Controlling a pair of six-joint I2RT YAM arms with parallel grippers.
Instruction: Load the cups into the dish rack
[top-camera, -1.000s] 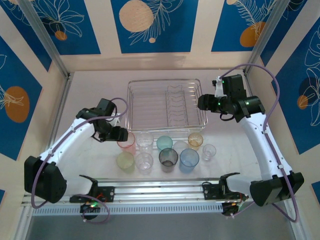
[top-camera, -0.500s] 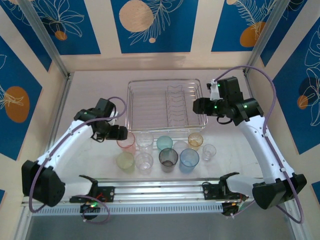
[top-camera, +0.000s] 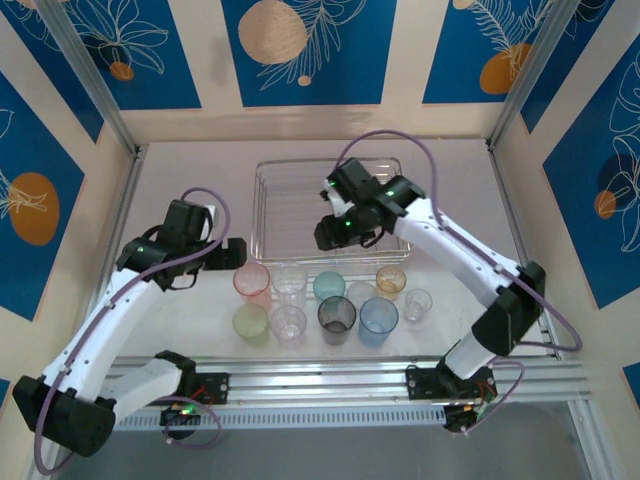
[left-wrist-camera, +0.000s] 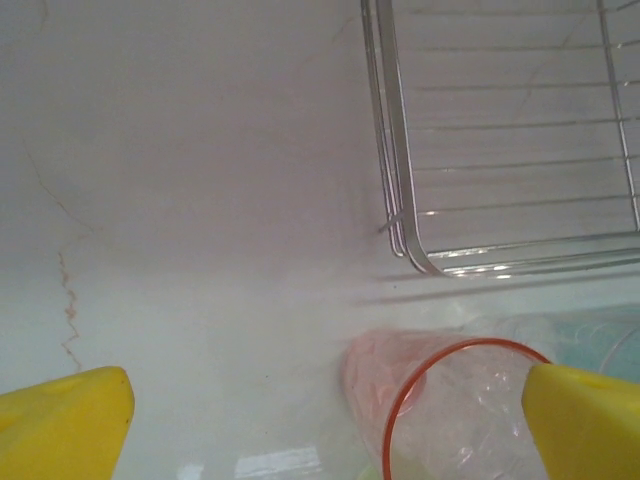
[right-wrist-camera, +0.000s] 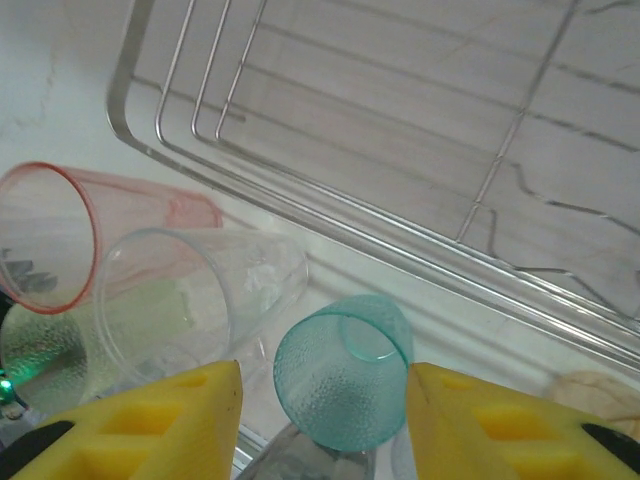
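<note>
Starting at the left. Noting the left gripper (top-camera: 232, 252) hanging well above the table (top-camera: 200, 175), pointing right, just beside the pink cup (top-camera: 251, 282). Seeing its yellow fingertips (left-wrist-camera: 70, 420) standing as wide apart as the two edges of the left wrist view, clamping nothing. Seeing the pink cup's red rim lying in the gap, close up against the right-hand fingertip; being unable to tell whether touching.

Moving right. Finding the cups standing mouth up on the table in two loose rows, all outside the dish rack (top-camera: 257, 205) and just in front of its near rail. Logging the back row: pink cup, clear cup (top-camera: 289, 280), teal cup (top-camera: 329, 286), pale cup (top-camera: 358, 293), amber cup (top-camera: 391, 279). Logging the front row: yellow-green cup (top-camera: 250, 321), second clear cup (top-camera: 288, 325), smoky grey cup (top-camera: 337, 317), blue cup (top-camera: 379, 318), small clear cup (top-camera: 418, 303) at the right end. Noting neighbours crowding close; being unable to tell which are touching.

Finding the dish rack sitting square at the middle of the table, behind the cups, divider prongs in its right half.

Finishing at the right. Noting the right gripper (top-camera: 330, 232) reaching in from the right side and hanging over the rack's near rail, behind the teal cup. Seeing its yellow fingers about half spread in the right wrist view, the teal cup showing in the gap beyond them, the clear and pink cups off to one side. Holding nothing.
</note>
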